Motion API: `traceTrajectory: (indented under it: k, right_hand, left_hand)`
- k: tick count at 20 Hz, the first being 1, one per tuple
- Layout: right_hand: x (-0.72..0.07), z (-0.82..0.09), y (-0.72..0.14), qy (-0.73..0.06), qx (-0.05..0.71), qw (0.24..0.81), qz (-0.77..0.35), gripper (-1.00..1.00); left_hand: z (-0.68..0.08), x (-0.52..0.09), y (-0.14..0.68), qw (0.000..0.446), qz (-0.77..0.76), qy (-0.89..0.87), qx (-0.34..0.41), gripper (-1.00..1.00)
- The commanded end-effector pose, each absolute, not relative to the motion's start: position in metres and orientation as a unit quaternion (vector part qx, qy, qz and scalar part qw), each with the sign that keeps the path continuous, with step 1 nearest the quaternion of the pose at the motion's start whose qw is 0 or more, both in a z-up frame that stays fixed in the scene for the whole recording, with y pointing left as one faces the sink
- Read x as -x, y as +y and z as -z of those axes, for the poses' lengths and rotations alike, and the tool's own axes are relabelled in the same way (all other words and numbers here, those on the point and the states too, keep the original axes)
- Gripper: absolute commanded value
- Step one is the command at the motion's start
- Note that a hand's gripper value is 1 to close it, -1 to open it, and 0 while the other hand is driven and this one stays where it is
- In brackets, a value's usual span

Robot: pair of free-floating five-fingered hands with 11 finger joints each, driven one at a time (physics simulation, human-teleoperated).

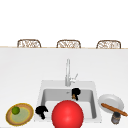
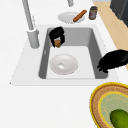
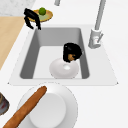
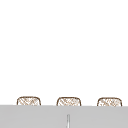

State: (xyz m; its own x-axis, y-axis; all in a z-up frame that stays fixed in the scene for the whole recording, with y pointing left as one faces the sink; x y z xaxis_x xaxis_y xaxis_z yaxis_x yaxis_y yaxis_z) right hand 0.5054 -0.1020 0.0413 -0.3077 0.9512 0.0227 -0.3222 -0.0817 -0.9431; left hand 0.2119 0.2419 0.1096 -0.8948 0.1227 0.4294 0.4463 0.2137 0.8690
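White table (image 1: 22, 75) surrounds a grey sink (image 1: 93, 102) at the lower centre of the front view. Curled fingers (image 3: 67, 56) of the right hand (image 1: 75, 92) are clamped on a small brown object (image 3: 71, 57), held over the basin just above a bowl (image 2: 63, 64). Lower left, the left hand (image 1: 41, 110) is seen with drooping, relaxed fingers beside a woven plate (image 1: 27, 117) carrying a lime (image 1: 16, 110).
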Motion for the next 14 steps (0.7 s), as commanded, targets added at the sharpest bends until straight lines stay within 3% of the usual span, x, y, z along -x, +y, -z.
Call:
traceTrajectory:
  k: [1, 14]
  right_hand:
    - [-0.505, -0.058, -0.108, -0.490, 0.339, 0.513, -0.618, 1.00]
    - [-0.519, -0.080, -0.158, -0.501, 0.357, 0.486, -0.620, 1.00]
  left_hand:
    - [-0.110, -0.212, 0.242, 0.135, 0.599, -0.767, 0.185, 0.00]
    - [-0.110, -0.212, 0.242, 0.135, 0.599, -0.767, 0.185, 0.00]
